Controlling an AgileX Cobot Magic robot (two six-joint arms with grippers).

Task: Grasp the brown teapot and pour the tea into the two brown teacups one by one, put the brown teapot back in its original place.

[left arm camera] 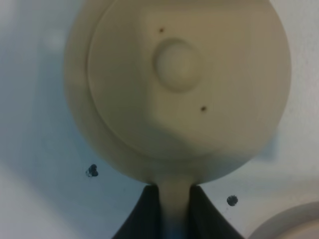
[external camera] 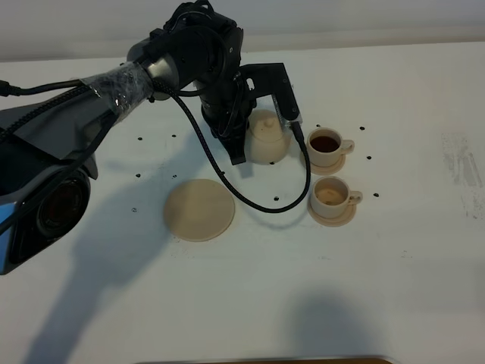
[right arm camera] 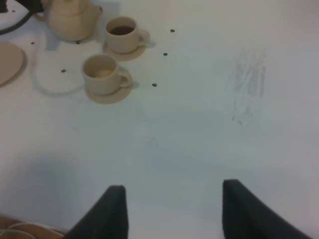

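Brown teapot, handle pinched by left gripper in wrist view, right gripper spread

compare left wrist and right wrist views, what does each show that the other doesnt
Left wrist only: the lid knob close up, and the left claw shut on the brown teapot. Right wrist only: two brown teacups, one holding dark tea, one pale inside, and the open right claw over bare table. Both: the teapot and white table.
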